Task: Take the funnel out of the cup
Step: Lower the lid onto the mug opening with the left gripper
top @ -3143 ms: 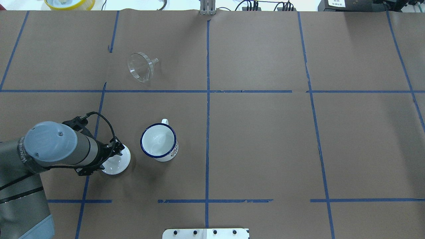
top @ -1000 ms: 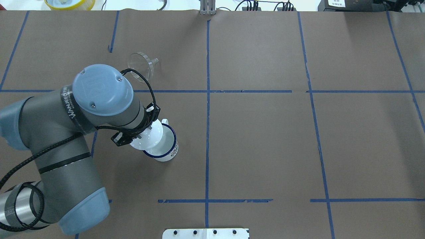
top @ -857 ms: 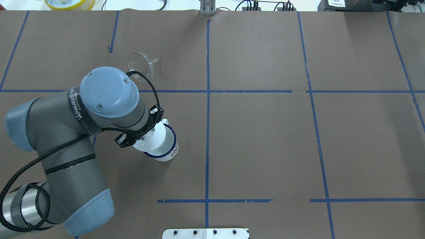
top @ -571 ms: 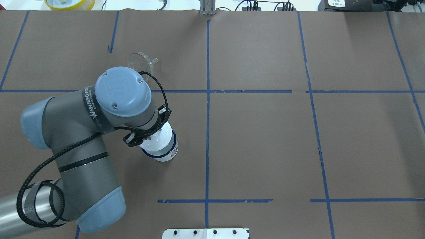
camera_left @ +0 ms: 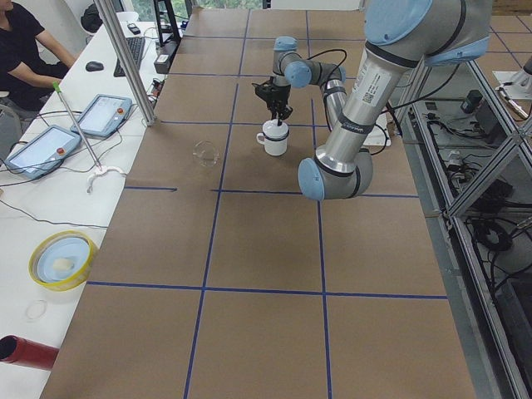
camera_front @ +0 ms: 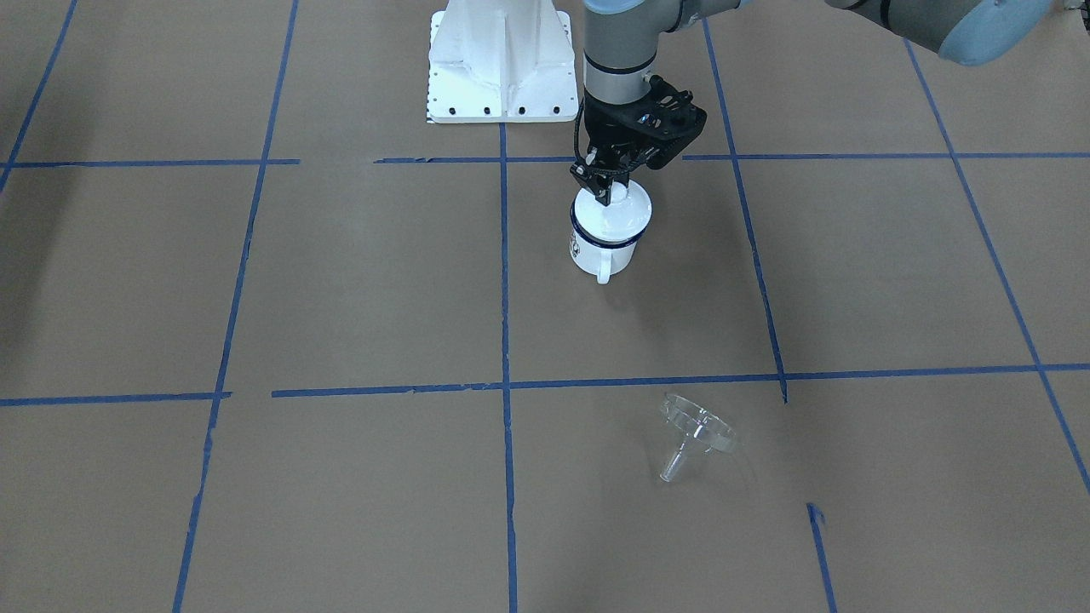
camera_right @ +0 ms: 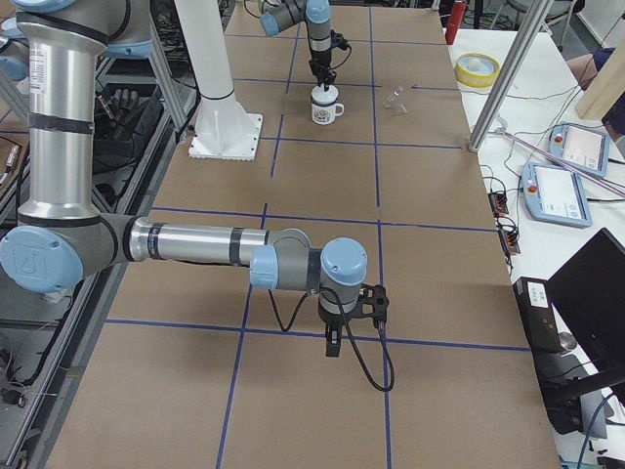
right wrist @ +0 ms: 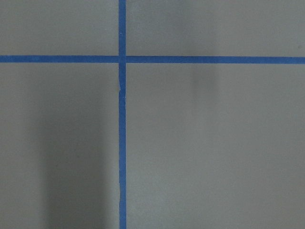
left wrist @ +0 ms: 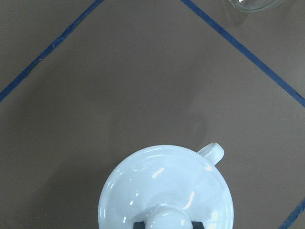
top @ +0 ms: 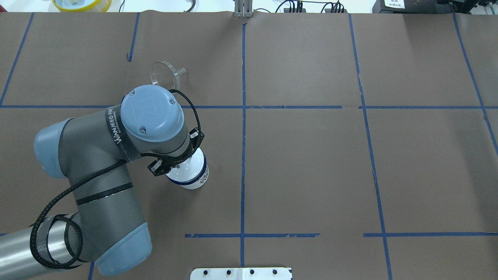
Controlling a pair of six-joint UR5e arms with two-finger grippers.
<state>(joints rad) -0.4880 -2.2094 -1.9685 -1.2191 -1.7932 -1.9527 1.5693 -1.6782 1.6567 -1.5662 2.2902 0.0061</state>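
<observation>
The clear funnel (camera_front: pixel 694 434) lies on its side on the brown table, well apart from the cup; it also shows in the overhead view (top: pixel 165 74) and at the top edge of the left wrist view (left wrist: pixel 252 4). The white cup (camera_front: pixel 605 247) with a blue rim stands upright, handle (left wrist: pixel 212 151) showing. My left gripper (camera_front: pixel 609 191) is shut on the knob of a white round lid (left wrist: pixel 164 191), which covers the cup's mouth; I cannot tell whether it touches the rim. My right gripper (camera_right: pixel 332 347) points down over bare table far away; it is open.
The white robot base plate (camera_front: pixel 498 60) stands behind the cup. A yellow bowl (top: pixel 81 4) sits beyond the table's far edge. Blue tape lines (top: pixel 243 116) grid the table. An operator and tablets (camera_left: pixel 100 116) are at the side bench.
My left arm lifted the white lid from the table left of the cup and carried it right until it covers the cup's mouth. The funnel and cup have not moved.
</observation>
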